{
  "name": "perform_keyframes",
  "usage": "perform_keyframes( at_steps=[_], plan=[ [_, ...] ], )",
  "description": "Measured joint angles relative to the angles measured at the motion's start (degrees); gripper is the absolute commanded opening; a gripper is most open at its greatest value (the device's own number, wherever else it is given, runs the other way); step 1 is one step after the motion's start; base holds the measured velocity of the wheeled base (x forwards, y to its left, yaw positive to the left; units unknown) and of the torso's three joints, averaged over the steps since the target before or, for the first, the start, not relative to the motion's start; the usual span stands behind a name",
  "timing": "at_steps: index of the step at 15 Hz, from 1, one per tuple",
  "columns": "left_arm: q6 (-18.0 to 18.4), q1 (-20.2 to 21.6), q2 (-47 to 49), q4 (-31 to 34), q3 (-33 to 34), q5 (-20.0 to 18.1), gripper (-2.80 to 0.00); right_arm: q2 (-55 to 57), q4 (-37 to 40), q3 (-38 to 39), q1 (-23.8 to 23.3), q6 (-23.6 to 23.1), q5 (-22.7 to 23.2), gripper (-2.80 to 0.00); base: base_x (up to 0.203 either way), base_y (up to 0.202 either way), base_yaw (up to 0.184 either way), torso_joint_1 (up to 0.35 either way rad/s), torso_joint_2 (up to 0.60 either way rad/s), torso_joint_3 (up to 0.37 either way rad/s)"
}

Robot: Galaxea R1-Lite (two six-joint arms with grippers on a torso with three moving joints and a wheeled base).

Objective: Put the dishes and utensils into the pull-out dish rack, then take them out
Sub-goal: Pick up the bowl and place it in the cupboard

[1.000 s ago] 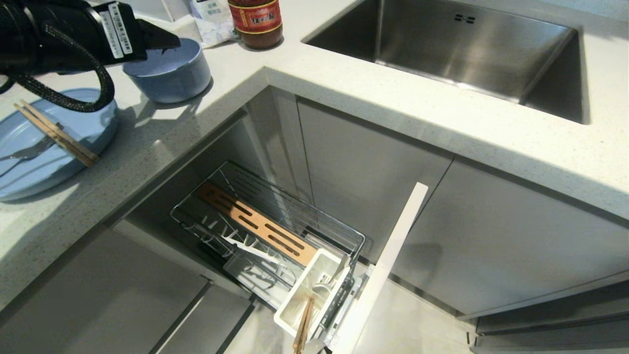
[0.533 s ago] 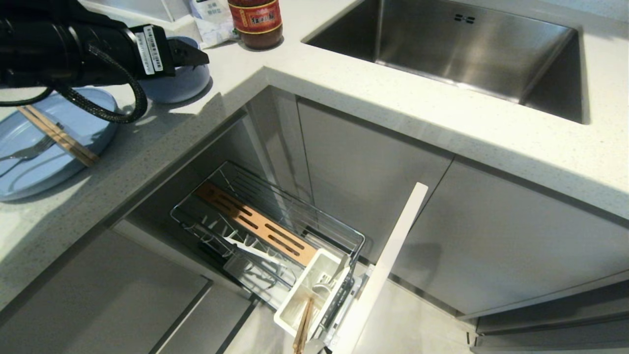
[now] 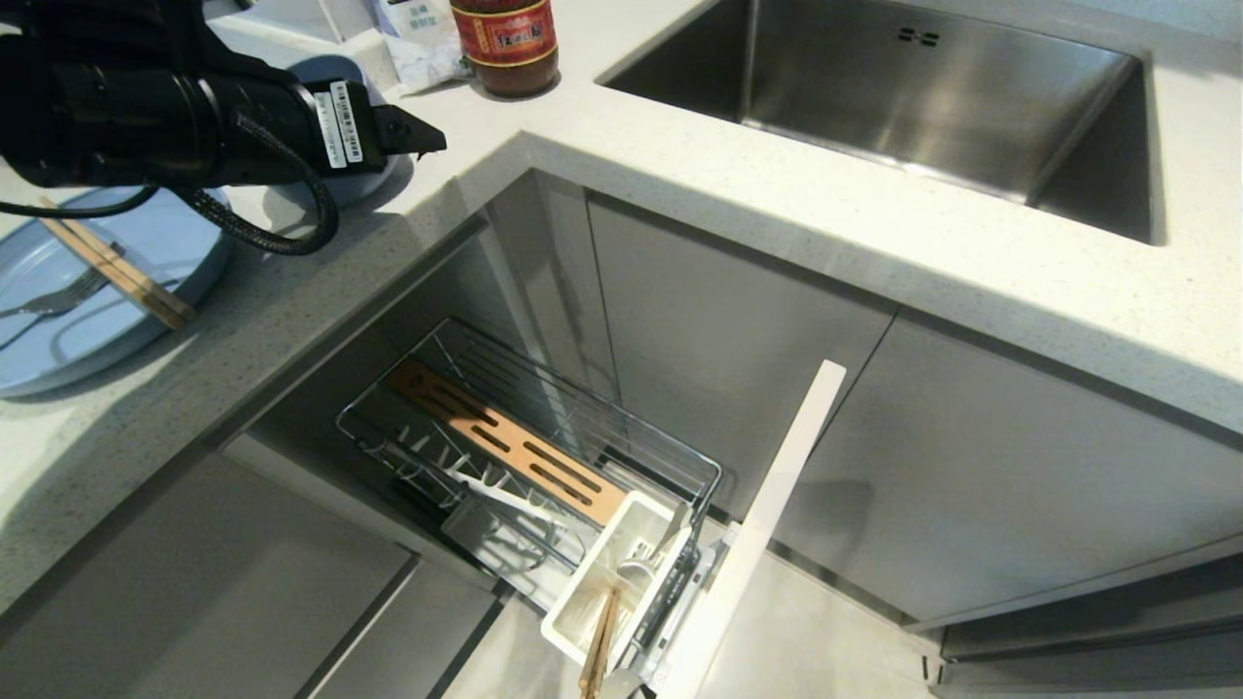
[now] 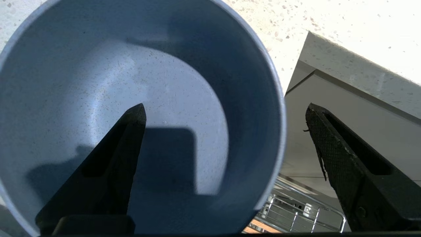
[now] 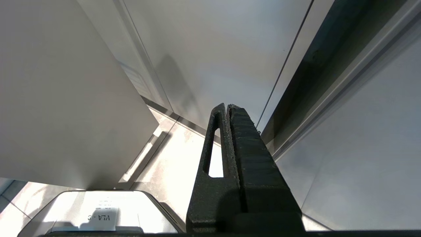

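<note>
Item: my left gripper (image 4: 225, 112), fingers apart, straddling the light-blue bowl (image 4: 98, 82) rim, upper left of head view.

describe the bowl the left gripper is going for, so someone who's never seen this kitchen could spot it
On the white speckled countertop left of the steel sink, at the inside corner above the pull-out dish rack, sits the small bowl. The open left gripper straddles its rim. It is deep, round, light blue and empty, unlike the flat blue plate carrying chopsticks.

My left arm (image 3: 146, 116) is matte black, a braided cable (image 3: 282, 228) looped beneath, white barcode stickers (image 3: 340, 136) near the wrist — fingers (image 4: 355, 168) tapered, black, cross-hatched pads.
</note>
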Motion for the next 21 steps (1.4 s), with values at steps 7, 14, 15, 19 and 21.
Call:
perform_keyframes(
  at_steps=[7,14,15,19,21],
  plan=[
    [-0.02,-0.03,0.17,0.12,-0.07,0.00,-2.80,0.00,-0.01,0.00,0.02,0.00,0.00,-2.80,0.000,0.000,0.000,0.000,0.00,0.000],
    [-0.05,-0.24,-0.57,0.03,0.33,-0.02,-2.80,0.00,-0.01,0.00,0.02,0.00,0.01,-2.80,0.000,0.000,0.000,0.000,0.00,0.000],
    [-0.11,-0.22,-0.68,0.05,0.34,-0.05,-2.80,0.00,-0.01,0.00,0.00,-0.01,0.00,-2.80,0.000,0.000,0.000,0.000,0.00,0.000],
    [-1.13,-0.62,-2.35,-0.01,0.87,-3.34,-2.80,0.00,-0.01,0.00,0.02,0.00,0.00,-2.80,0.000,0.000,0.000,0.000,0.00,0.000],
    [-2.49,-0.94,-3.69,-0.67,1.57,-4.80,-2.80,0.00,-0.01,0.00,0.02,0.00,0.00,-2.80,0.000,0.000,0.000,0.000,0.00,0.000]
  ],
)
